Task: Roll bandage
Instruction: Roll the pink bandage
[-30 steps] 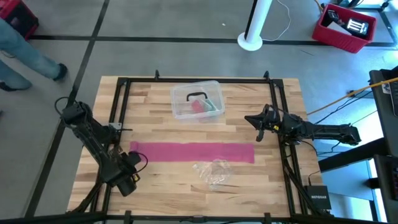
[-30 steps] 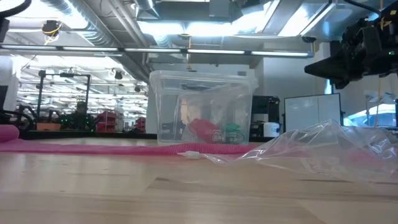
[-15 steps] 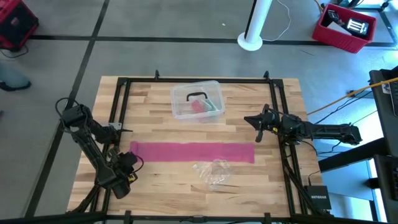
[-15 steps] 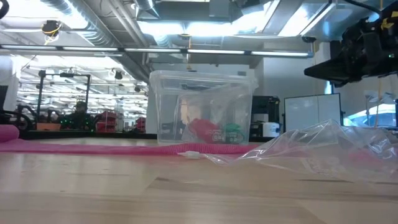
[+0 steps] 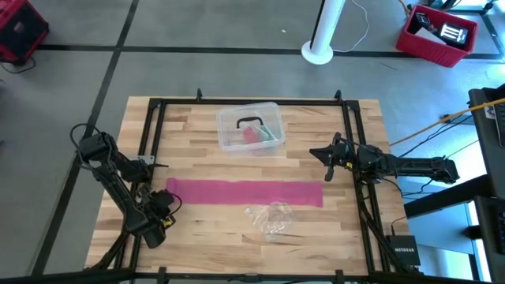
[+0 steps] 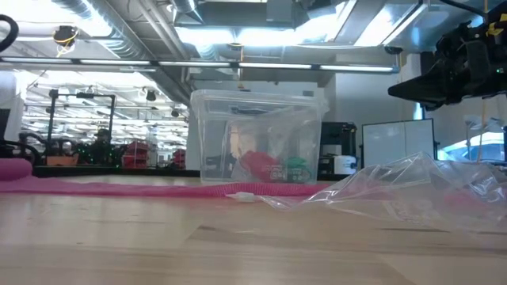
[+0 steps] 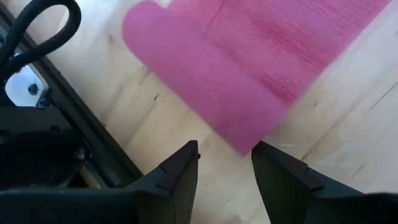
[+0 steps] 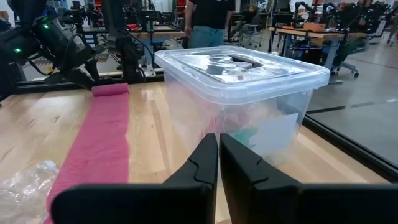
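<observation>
Pink elastic bandage strip [image 5: 245, 192] lies flat mid-table; our left gripper [image 7: 225, 163] angles low over its rolled end, jaws parted, holding nothing; our right gripper [image 8: 219, 158] hovers near the clear plastic box [image 5: 250, 127], fingers closed, empty.

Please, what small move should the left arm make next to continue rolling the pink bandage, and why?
Probably ease the left gripper forward and close it on the small rolled end of the long pink fabric bandage. Its fingers are open and apart from the roll, just short of it, and most of the strip lies flat on the wooden table. The right gripper waits near the clear plastic box.
</observation>
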